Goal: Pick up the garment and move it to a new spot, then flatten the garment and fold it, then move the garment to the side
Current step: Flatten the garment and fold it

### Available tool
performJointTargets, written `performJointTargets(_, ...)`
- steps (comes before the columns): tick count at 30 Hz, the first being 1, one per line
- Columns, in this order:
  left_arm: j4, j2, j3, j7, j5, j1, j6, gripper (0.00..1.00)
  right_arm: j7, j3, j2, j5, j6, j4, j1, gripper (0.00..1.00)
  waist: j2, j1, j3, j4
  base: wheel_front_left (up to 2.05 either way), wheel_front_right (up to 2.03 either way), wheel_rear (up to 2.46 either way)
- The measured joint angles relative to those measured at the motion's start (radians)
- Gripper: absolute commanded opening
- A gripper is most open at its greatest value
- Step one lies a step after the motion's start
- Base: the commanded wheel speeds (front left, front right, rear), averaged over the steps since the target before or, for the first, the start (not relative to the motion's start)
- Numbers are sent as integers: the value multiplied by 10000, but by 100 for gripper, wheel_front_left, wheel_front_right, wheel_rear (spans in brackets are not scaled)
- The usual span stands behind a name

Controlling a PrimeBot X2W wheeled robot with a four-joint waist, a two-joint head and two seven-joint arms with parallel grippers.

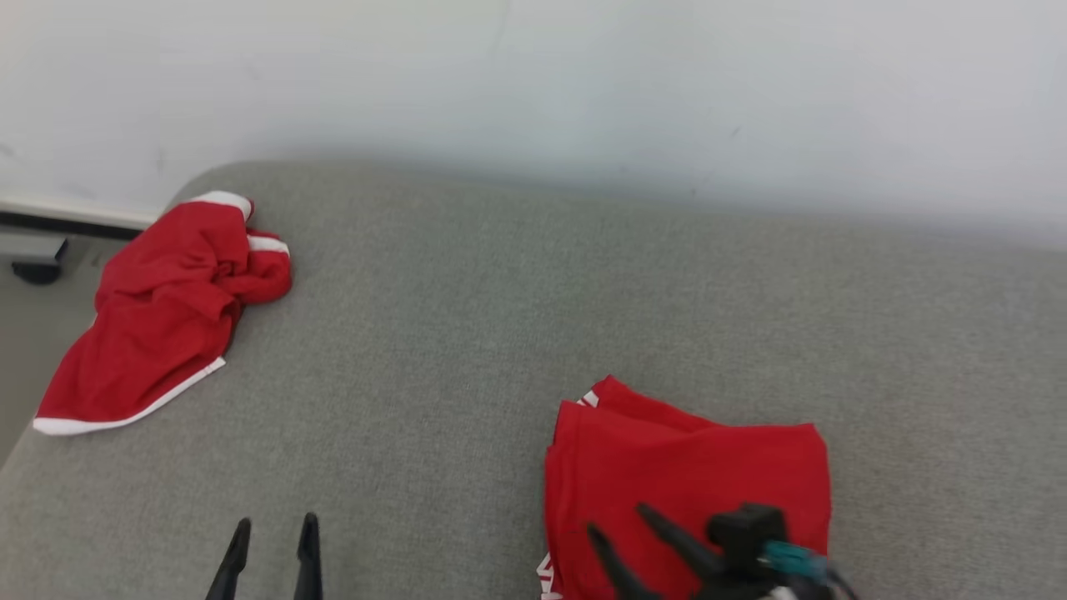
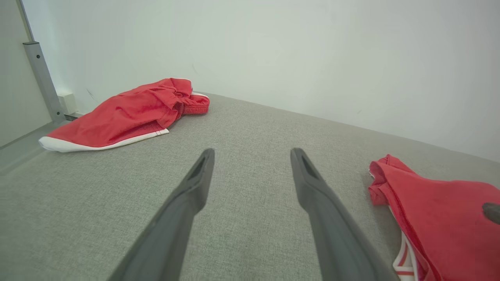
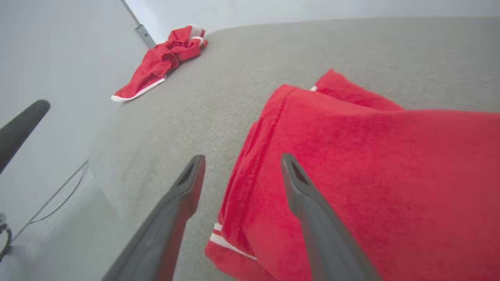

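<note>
1. The folded red knit garment with white-striped trim (image 1: pixel 692 467) lies at the near right of the grey fabric-covered worktop (image 1: pixel 500 317). It sits as a compact, roughly square stack, with its layered edges facing left.
2. The right pincer (image 1: pixel 618 521) is spread and holds nothing. In the right wrist view it (image 3: pixel 242 160) straddles the stack's left edge, one finger over cloth and the other over bare worktop. Whether either finger touches cannot be told.
3. The left pincer (image 1: pixel 275 533) is also spread and holds nothing. It is above bare worktop, well apart from both garments.
4. A second, crumpled red garment with white hem (image 1: pixel 158 317) lies at the far left corner, partly overhanging the edge.
5. Judgement: folding appears complete, and the move to the side remains to be done.
6. Risk: a pinch at the left edge may catch only the upper layers. Lifting would then peel the stack open and undo the fold.
7. Risk: the woven cover looks high in friction. Dragging with one pincer could bunch the lower layers or skew the stack.
8. Risk: the stack's near edge is out of the head view, so a pull towards the robot could take it off the worktop.
9. Risk: placing the stack far left could disturb the overhanging crumpled garment.
</note>
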Motion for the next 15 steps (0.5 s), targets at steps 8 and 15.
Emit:
performJointTargets(8,-224,-82,527,0,305,533,255,100,-1503,-2890,-15,-589,0,-853,1183,100,-1,0,-731,-657,0,0,0)
performJointTargets(15,-165,-119,326,0,681,647,236,100,-2961,-4493,-15,-1074,0,-721,1316,100,-1,-1,-1161,-1354,0,0,0)
